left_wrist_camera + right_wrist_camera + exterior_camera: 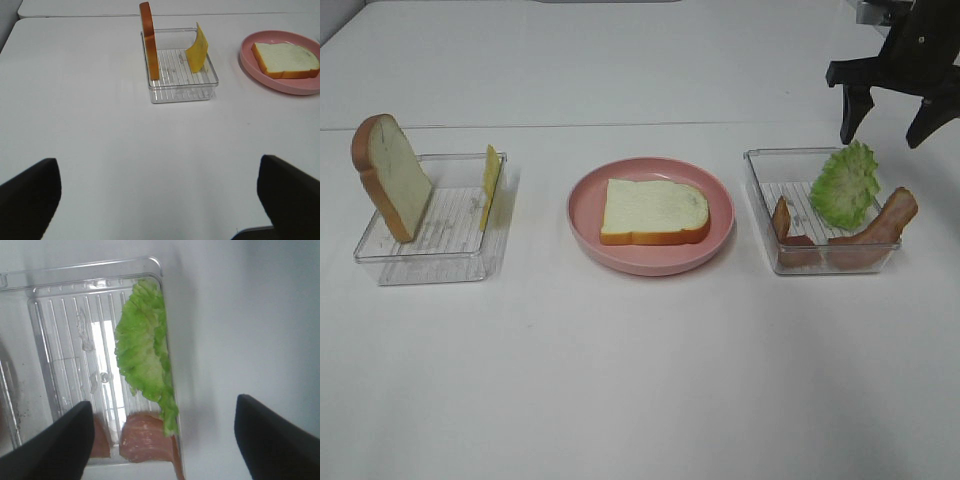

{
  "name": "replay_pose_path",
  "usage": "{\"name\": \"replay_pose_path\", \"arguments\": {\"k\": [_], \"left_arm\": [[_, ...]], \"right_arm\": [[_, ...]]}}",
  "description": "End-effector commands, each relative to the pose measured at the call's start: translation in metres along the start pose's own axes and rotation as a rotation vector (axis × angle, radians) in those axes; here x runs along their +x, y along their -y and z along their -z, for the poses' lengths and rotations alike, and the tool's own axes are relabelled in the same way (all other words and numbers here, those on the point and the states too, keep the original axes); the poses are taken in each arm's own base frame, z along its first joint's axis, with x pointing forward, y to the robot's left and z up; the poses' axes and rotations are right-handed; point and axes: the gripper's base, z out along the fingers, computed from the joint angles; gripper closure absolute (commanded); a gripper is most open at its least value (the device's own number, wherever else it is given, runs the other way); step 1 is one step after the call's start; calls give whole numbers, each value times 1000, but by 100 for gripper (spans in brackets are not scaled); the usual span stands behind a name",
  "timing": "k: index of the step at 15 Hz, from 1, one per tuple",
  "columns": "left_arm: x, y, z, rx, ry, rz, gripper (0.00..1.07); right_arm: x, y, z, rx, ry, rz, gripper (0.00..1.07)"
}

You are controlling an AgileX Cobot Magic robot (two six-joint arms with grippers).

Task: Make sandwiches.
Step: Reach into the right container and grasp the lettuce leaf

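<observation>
Left gripper [157, 165] is released, jaws wide, holding nothing, parked over bare table [100, 125] short of the left tray [182, 95]. In that tray the upright bread slice [395, 175] leans on the outer wall and the cheese slice [491, 185] stands on edge against the opposite wall. Risk there: both are only propped, so a nudge of the clear tray could tip them flat, and thin cheese lying on the ribbed floor looks hard to get a finger under. Middle: the base bread slice [653, 210] lies flat in the pink plate [582, 205] with nothing on it, so I judge the stack barely begun. Right tray [752, 170] holds the lettuce [844, 183] leaning up at its back-right wall, with bacon strips [875, 225] draped across the front. Right gripper [888, 125] is also open and empty, hovering above and behind that tray; its wrist view looks down on the leaf between the jaws. My worries: the lettuce sits tight against the wall, so one finger may land on the rim and drag or flip the tray. A shallow pinch on the frilly edge may slip. The bacon looks to touch the leaf's lower end and could get pulled along.
</observation>
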Motion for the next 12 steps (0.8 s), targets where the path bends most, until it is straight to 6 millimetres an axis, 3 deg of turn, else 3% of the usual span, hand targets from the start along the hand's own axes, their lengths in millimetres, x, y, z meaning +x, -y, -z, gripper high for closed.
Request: {"name": "replay_pose_path", "arguments": {"k": [1,3,7,8,11,12], "left_arm": [[1,0,2,2,22,2,6],[1,0,2,2,22,2,6],[1,0,2,2,22,2,6],[1,0,2,2,22,2,6],[1,0,2,2,22,2,6],[1,0,2,2,22,2,6]], "right_arm": [[-3,0,-15,-13,-2,11,31],[-4,0,-38,-14,-22,14,32],[-4,0,-49,-17,-37,15,37],[-4,0,-49,-16,-34,16,52],[-4,0,-49,-12,-33,17,77],[-4,0,-49,-12,-33,17,78]]}}
